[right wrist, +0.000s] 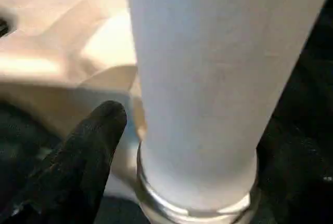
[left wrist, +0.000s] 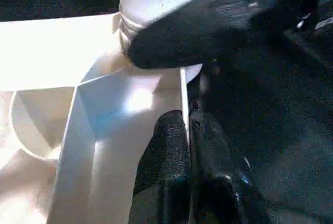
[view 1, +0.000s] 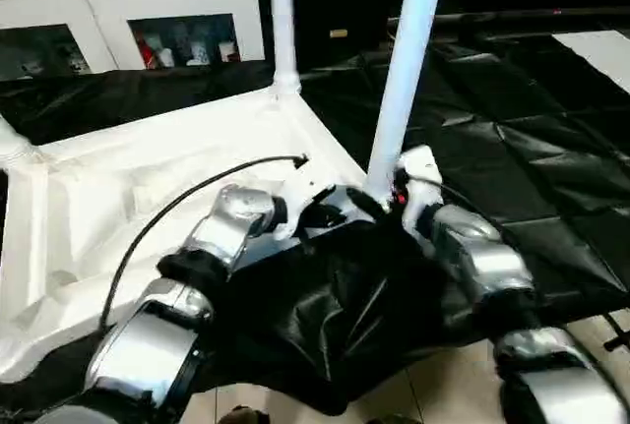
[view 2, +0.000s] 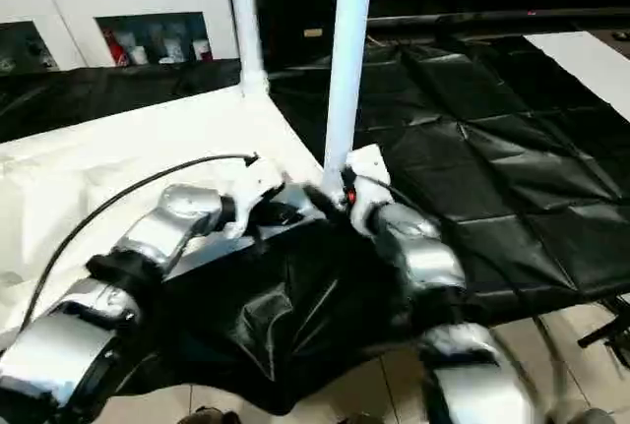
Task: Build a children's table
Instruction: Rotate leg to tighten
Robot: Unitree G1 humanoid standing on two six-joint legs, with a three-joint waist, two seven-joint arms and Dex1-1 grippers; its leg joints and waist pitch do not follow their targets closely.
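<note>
Tabletop (view 1: 148,198) lies upside down on a black sheet (view 1: 512,149), its ribbed underside facing up and its walled compartments holding nothing. Three white legs stand upright in corner sockets: the near leg (view 1: 404,80) at the corner by the robot, the far leg (view 1: 283,21) at the corner toward the white cabinet (view 1: 148,11), a third leg at the far-left corner. Left hand (left wrist: 188,146) is closed, its fingers pinching the tabletop's edge wall between them just beside the near leg's socket. Right hand (right wrist: 192,146) is spread open around the base of the near leg, one finger (right wrist: 88,151) on either side; whether they touch it is hard to tell. Open black sheet stretches away on the right. The near and far legs run out past the top of the head views, so their tips are cut off.
</note>
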